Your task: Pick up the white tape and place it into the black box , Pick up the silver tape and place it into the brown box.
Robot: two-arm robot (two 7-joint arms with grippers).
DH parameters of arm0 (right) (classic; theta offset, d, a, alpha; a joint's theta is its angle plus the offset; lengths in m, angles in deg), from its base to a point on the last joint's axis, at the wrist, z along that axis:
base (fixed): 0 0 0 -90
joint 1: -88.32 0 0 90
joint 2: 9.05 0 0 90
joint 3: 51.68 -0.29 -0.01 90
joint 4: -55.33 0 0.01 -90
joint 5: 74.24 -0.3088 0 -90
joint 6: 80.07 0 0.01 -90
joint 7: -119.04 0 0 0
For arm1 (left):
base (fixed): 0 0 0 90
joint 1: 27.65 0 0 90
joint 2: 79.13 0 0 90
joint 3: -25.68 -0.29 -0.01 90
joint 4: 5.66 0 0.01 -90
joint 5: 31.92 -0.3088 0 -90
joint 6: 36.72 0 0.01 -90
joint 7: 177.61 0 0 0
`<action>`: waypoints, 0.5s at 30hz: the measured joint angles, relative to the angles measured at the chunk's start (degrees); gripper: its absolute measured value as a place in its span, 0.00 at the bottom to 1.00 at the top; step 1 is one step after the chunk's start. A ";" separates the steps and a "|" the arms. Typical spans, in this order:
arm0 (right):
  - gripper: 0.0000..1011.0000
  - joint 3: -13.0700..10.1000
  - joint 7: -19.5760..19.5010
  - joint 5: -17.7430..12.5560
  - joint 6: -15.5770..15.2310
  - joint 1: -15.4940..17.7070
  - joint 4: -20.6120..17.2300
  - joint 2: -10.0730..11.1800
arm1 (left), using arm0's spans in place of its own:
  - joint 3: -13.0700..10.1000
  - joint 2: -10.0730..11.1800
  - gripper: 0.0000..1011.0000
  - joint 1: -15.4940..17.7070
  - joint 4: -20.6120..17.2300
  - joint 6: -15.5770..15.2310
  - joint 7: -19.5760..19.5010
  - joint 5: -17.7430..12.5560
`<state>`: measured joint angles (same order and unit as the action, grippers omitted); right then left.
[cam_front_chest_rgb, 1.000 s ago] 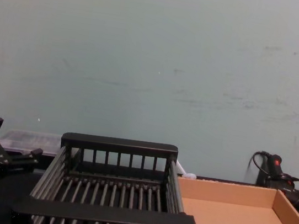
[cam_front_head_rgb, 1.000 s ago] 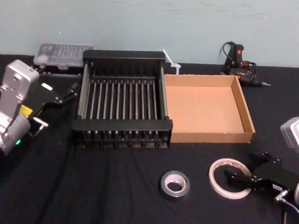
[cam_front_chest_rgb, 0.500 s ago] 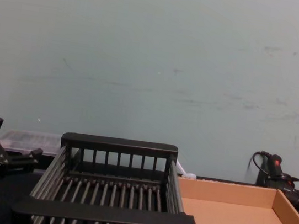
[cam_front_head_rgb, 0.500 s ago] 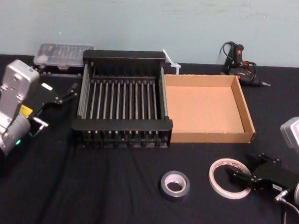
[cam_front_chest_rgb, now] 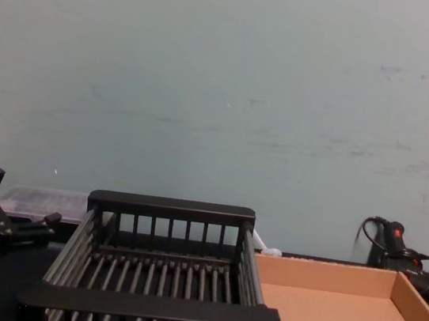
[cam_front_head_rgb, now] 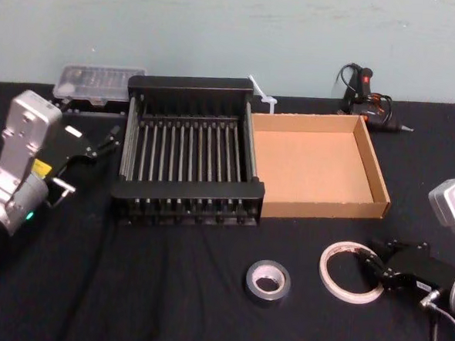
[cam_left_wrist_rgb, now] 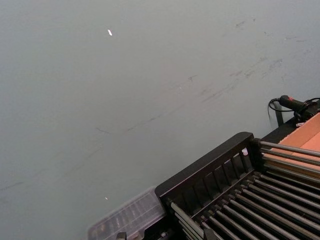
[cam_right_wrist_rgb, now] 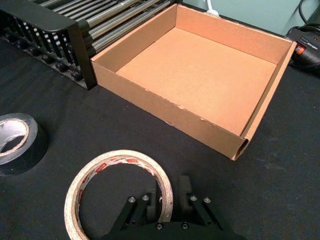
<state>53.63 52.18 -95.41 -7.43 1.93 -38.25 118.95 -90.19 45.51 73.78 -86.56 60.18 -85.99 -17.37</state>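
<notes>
The right hand (cam_right_wrist_rgb: 169,197) sits just in front of the brown box's (cam_front_head_rgb: 322,209) near-right corner. It is slightly parted and grips nothing yet, its fingers (cam_right_wrist_rgb: 186,192) straddling the wall of the white tape (cam_right_wrist_rgb: 120,156). The ring lies flat on the surface (cam_front_head_rgb: 166,290), extending leftward toward the silver tape (cam_front_head_rgb: 265,296). Whether the fingers touch the wall is hard to judge. Left of the black box (cam_front_head_rgb: 186,190), on its side away from the brown box, the left hand (cam_front_head_rgb: 106,141) idles, open and empty.

A: Where's the head camera?
B: High up, angled down over the whole black-clothed bench (cam_front_head_rgb: 165,306) as far as the pale green wall (cam_front_head_rgb: 220,31).
A: And the chest one?
B: Low, level with the black slatted crate (cam_front_chest_rgb: 172,207), facing that wall. Both views share the crate and the shallow tan cardboard tray (cam_front_chest_rgb: 326,274).
A: The wrists?
B: Left tilts up at the wall past the crate; right looks closely down on the tray.
</notes>
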 joint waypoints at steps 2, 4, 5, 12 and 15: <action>0.25 0.00 0.00 0.00 0.00 0.00 0.00 0.00 | 0.00 0.00 0.99 0.00 0.00 0.00 -0.01 0.00; 0.20 0.00 0.00 0.00 0.00 0.00 0.00 0.00 | 0.00 0.00 0.99 0.00 0.00 0.00 0.00 0.00; 0.16 0.00 0.00 0.00 0.00 0.00 0.00 0.00 | 0.00 0.00 0.99 0.00 0.00 0.00 0.00 0.00; 0.08 0.00 0.00 0.00 0.00 0.00 0.00 0.00 | 0.00 0.00 0.99 0.00 0.00 0.00 0.00 0.00; 0.08 0.00 0.00 0.00 0.00 0.00 0.00 0.00 | 0.00 0.00 0.99 0.00 0.00 0.00 0.00 0.00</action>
<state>53.63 52.18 -95.41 -7.43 1.93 -38.25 118.95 -90.19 45.51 73.78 -86.56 60.18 -85.99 -17.37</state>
